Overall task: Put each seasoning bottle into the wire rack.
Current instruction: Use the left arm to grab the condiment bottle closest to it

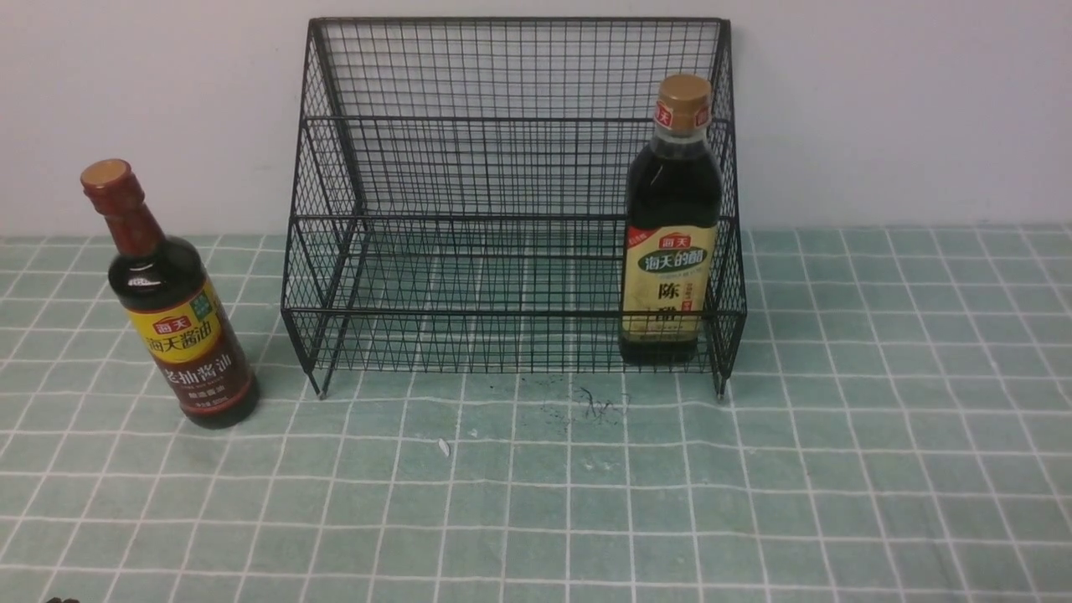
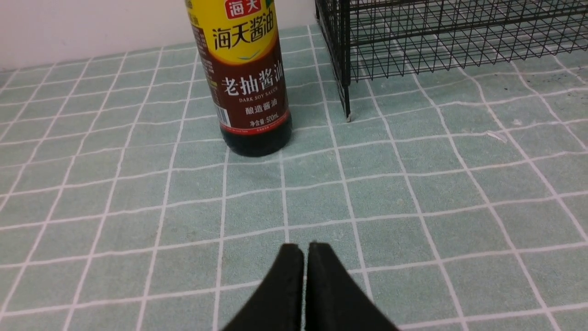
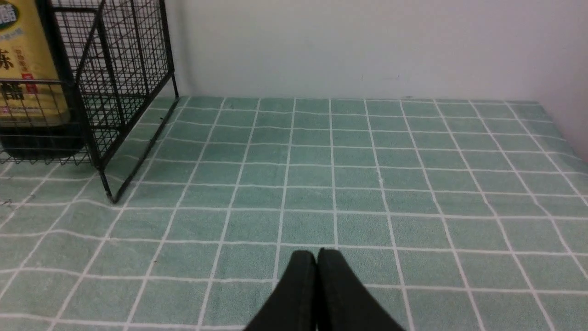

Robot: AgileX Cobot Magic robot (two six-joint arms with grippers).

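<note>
- Seasoning bottles number 2, and neither gripper holds one.
- Left gripper [image 2: 305,248]: jaws pressed fully together and gripping nothing, over the green checked cloth [image 2: 413,207]. The slim red-capped bottle [image 2: 250,92] stands ahead of it, well apart.
- Right gripper [image 3: 317,253]: jaws likewise closed tight and empty, over bare cloth off the right side of the wire rack [image 3: 133,69].
- Wire rack: the broad tan-capped bottle [image 1: 670,243] stands upright in the lower front tier, against the right side wall. The rest of the rack holds nothing.
- Slim red-capped bottle: on its base on the cloth, outside the wire rack, near its left side.
</note>
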